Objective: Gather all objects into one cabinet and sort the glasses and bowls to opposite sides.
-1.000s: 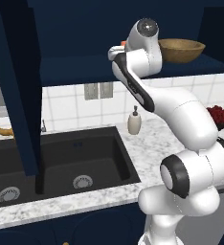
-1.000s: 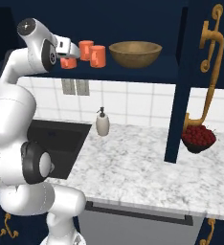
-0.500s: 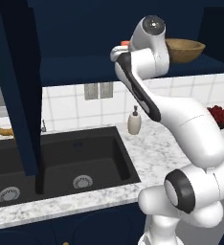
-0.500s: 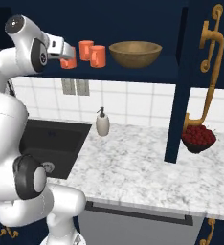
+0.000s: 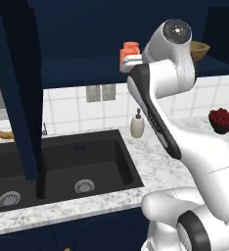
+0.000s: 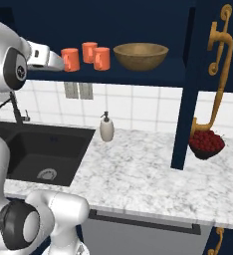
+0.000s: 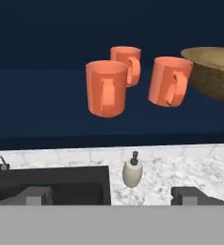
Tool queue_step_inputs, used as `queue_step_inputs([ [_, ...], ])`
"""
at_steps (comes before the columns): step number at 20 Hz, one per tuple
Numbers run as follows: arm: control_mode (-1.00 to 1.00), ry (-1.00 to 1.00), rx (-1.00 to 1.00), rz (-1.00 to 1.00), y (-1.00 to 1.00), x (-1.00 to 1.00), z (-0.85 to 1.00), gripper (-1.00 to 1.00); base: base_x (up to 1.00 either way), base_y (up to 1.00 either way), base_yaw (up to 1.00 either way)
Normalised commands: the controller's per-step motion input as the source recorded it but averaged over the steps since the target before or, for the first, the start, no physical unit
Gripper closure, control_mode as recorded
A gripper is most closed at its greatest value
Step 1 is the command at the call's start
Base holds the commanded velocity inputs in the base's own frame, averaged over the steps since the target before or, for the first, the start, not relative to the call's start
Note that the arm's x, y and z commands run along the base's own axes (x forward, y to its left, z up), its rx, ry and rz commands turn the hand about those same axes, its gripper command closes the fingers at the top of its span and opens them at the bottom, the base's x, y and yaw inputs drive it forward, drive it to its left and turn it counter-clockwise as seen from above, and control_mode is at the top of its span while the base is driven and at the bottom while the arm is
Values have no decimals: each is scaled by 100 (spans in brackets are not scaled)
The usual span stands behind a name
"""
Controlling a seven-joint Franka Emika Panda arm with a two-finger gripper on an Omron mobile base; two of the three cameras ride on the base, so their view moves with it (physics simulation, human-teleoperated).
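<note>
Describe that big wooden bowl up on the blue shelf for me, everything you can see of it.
The wooden bowl is wide, shallow and round, brown with a lighter, grainy inside, and looks carved from wood. It stands upright and empty on the dark navy cabinet shelf, at the right end of the row. Three orange mugs stand to its left; the nearest is close, but a gap shows between them. Nothing touches it except the shelf below.
</note>
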Motion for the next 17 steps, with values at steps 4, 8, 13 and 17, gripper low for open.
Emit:
queue_step_inputs([
  [4, -100, 0, 0, 1, 0, -100, 1, -100, 0, 0, 0],
  [8, -100, 3, 0, 1, 0, -100, 1, -100, 0, 0, 0],
  [13, -100, 2, 0, 0, 0, -100, 2, -100, 0, 0, 0],
  [17, -100, 5, 0, 0, 0, -87, 0, -100, 0, 0, 0],
])
